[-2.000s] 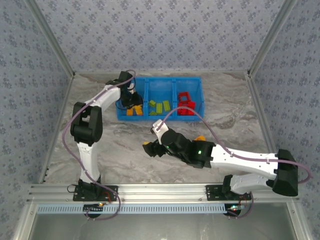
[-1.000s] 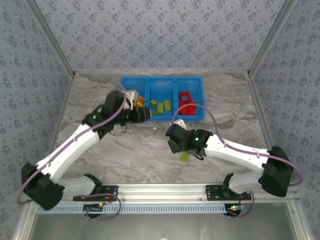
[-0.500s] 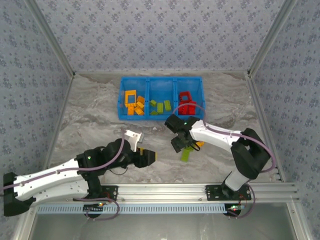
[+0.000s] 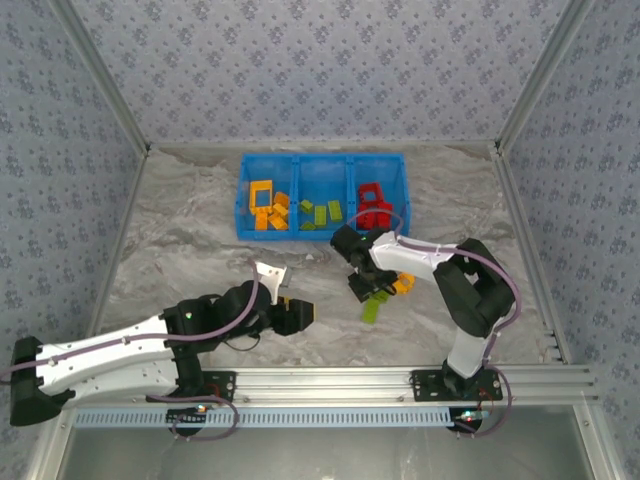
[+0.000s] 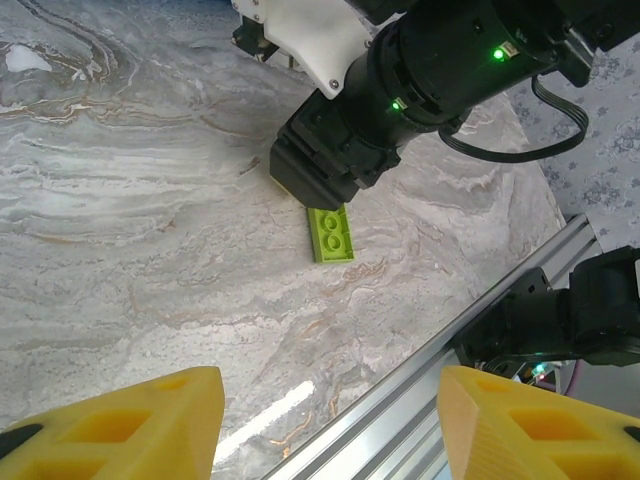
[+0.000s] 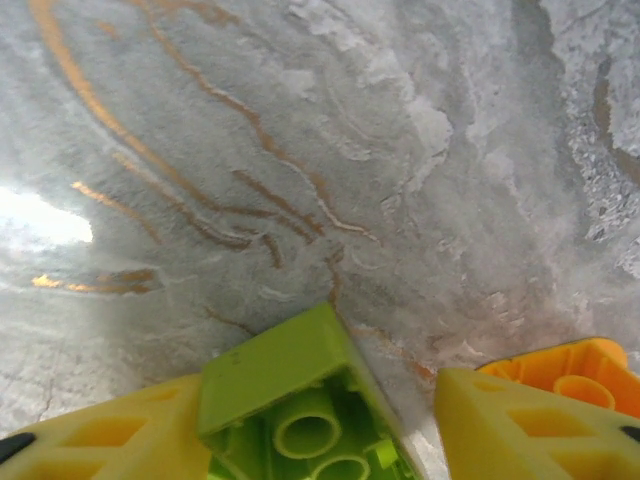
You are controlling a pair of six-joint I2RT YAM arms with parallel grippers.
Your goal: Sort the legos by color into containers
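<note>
Two moves: your right gripper landed on lime brick, 5 o'clock off bin, clamp unclear; left gripper withdrew, wide, empty.

The bench top is smooth, marble-patterned and glossy, catching glare. The green brick is shiny moulded plastic, the blue bin plastic too. The front rail is bare silvery metal.

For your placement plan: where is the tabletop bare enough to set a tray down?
The table is bare on both sides of the blue bin, and between the bin and the left arm. It is crowded around the green brick, orange brick and right arm.
</note>
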